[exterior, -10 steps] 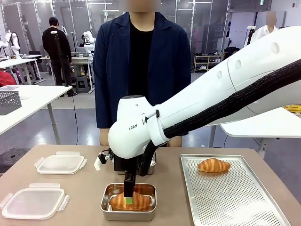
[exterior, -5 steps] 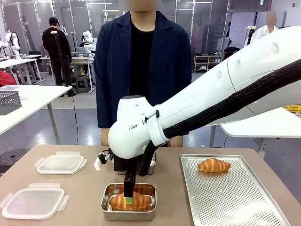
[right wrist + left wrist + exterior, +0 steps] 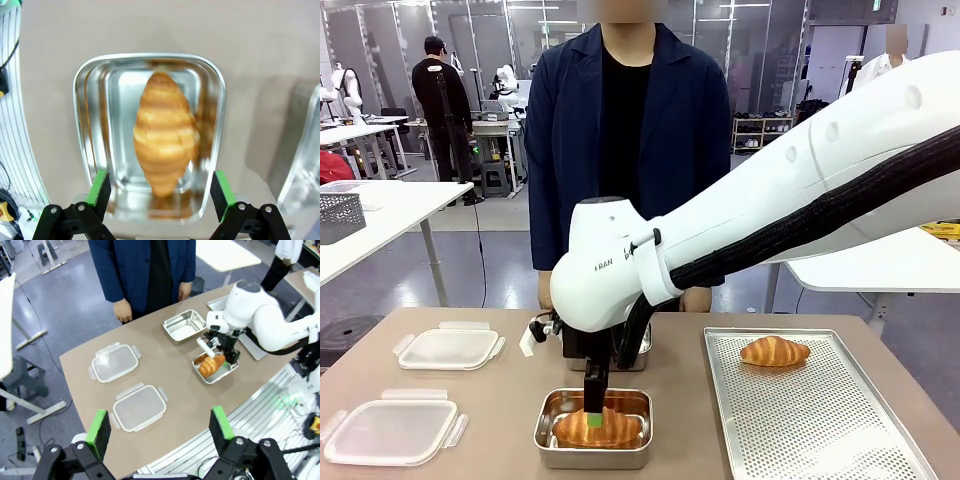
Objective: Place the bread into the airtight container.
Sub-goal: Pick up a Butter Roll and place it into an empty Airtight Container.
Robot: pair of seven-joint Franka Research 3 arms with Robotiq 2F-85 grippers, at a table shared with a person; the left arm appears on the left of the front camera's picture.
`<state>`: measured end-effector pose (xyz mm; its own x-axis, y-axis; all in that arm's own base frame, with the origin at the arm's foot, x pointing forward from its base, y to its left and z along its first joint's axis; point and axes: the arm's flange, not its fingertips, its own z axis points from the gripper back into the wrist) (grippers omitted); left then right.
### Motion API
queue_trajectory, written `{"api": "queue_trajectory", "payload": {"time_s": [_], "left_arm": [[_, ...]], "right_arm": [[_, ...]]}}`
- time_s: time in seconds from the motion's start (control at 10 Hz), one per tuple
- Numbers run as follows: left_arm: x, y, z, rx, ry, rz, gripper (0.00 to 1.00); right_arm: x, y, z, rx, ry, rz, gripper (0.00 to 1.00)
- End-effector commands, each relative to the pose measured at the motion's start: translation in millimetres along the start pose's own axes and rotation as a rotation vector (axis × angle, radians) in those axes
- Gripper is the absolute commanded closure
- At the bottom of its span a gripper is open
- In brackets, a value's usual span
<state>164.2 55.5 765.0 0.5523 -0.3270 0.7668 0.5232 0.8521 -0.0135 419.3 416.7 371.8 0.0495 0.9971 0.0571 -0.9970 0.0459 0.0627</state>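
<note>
Croissant [image 3: 165, 132] is lying inside the container [image 3: 86, 130]. Right jaws are standing wide over it, gripping nothing. Left jaws are hanging wide, well apart from the container. Placement appears done; lid [image 3: 390, 430] is lying beside the container, unfitted.

Bright, even overhead indoor light, soft shadows, glare inside the steel container [image 3: 97, 130], wide-angle bending at wrist-view edges.

A croissant [image 3: 620, 430] lies in the container [image 3: 545, 440] at the near centre of the table [image 3: 500, 400]; a rear container [image 3: 184, 325] sits just behind it; the tray [image 3: 820, 430] lies right, a second croissant [image 3: 775, 351] on its far end; at left, the far lid [image 3: 448, 348] lies behind the near lid [image 3: 390, 432].
</note>
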Motion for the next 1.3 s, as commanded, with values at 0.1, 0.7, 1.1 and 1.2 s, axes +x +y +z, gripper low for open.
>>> {"api": "queue_trajectory", "payload": {"time_s": [0.1,0.7,1.1,1.2], "left_arm": [[1,-1,2,-0.005,-0.004,-0.006,0.0],[1,-1,2,-0.005,-0.004,-0.006,0.0],[1,-1,2,-0.005,-0.004,-0.006,0.0],[1,-1,2,-0.005,-0.004,-0.006,0.0]], "right_arm": [[-62,28,98,-0.112,0.004,-0.044,0.0],[-261,98,245,-0.294,-0.205,-0.423,0.0],[-357,149,262,-0.345,-0.358,-0.742,0.0],[-369,147,253,-0.32,-0.393,-0.735,0.0]]}}
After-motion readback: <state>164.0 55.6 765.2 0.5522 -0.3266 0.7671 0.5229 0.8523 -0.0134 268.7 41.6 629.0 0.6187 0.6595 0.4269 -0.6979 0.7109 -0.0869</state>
